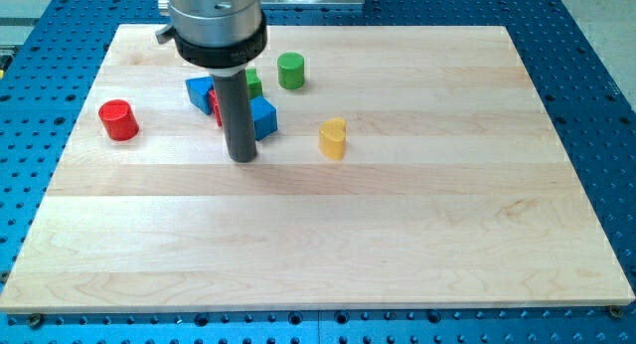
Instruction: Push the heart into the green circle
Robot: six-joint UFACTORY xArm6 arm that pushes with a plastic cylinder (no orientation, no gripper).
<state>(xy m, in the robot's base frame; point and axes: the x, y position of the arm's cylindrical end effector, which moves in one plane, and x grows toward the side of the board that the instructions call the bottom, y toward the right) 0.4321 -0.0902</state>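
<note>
Big wooden board (pixel 397 245) on a blue perforated bench (pixel 596 46); arm's silver/black housing (pixel 217 26) comes down from the view's top-left w/ the dark rod below it. No gripper here, so nothing to open or close; my tip (pixel 242 159) just rests on the board, touching no block as far as I can tell. Cluster right behind the rod: blue block (pixel 264 117) to its right, another blue block (pixel 200 90) to its left, bits of a red block (pixel 213 101) and a green block (pixel 254 85) mostly hidden, shapes unclear. Red cylinder (pixel 118 119) sits alone, well to the left. Green circle (pixel 290 71) stands near the view's top, right of the cluster. Yellow heart (pixel 333 138), the task's piece, is right of my tip, below-right of the green circle, clear gap between. Prob. light, rigid, slides easy on smooth wood; lobed shape may spin if hit off-centre. Best contact: its lower-right side, pushing up-left.
</note>
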